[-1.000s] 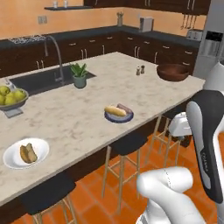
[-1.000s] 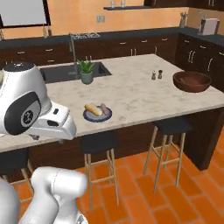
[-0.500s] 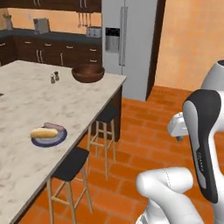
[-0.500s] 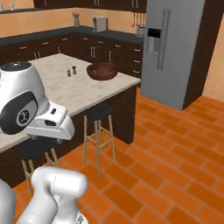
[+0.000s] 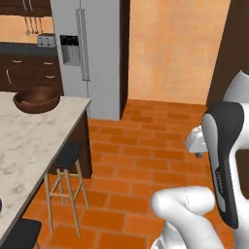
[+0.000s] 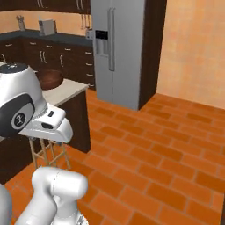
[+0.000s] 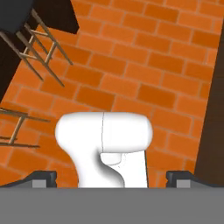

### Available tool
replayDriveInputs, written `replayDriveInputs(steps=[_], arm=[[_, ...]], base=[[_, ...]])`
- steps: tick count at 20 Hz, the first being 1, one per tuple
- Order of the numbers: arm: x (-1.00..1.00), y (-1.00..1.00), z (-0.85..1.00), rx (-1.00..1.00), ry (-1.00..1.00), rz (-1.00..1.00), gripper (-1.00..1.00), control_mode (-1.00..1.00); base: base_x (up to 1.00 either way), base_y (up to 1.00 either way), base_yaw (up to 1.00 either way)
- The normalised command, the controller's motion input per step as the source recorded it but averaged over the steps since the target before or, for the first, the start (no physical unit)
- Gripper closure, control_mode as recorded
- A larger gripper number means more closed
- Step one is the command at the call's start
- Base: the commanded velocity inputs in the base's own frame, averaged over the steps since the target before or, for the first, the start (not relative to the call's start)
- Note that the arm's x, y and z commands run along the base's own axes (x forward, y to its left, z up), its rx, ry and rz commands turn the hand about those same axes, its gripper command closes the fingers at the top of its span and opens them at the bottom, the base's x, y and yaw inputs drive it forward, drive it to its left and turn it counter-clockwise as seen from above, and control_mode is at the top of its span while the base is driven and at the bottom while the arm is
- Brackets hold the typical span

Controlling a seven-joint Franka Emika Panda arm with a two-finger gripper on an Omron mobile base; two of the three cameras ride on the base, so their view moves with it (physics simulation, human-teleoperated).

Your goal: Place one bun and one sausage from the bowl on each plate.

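Observation:
The wide dark reddish-brown bowl (image 5: pixel 36 99) sits at the far corner of the marble island (image 5: pixel 29 146); the right base view has the bowl (image 6: pixel 49 78) behind my arm. It is empty; bun and sausage are out of view, and so are both plates. My gripper (image 7: pixel 111 177) hangs over the brick floor, well away from the counter. It is open, its two dark fingertips (image 7: pixel 43 177) far apart with nothing between them.
A tall steel fridge (image 5: pixel 87 53) (image 6: pixel 116 48) stands beyond the island's end. Bar stools (image 5: pixel 65 160) (image 7: pixel 26 35) line the island's near side. Orange brick floor (image 6: pixel 167 145) spreads wide to the right. Dark cabinets with a toaster (image 6: pixel 46 26) run along the back wall.
The whole picture has swung to the right with the base. The island and bowl slid to the left edge, the plate with food left the picture, and fridge and floor came in.

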Motion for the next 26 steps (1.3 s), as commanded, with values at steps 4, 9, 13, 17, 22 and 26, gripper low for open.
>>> replayDriveInputs(steps=[4,9,13,17,22,26], arm=[[0.0,0.0,0.0,0.0,0.0,0.0,-1.0,1.0],[0.0,0.0,0.0,0.0,0.0,0.0,-1.0,1.0],[0.0,0.0,0.0,0.0,0.0,0.0,-1.0,1.0],[0.0,0.0,0.0,0.0,0.0,0.0,-1.0,1.0],[0.0,0.0,0.0,0.0,0.0,0.0,-1.0,1.0],[0.0,0.0,0.0,0.0,0.0,0.0,-1.0,1.0]], base=[[1.0,-0.28,0.0],[1.0,-0.35,0.0],[1.0,-0.64,0.07],[1.0,-0.71,0.16],[1.0,-0.71,0.33],[0.98,-0.81,0.48]])
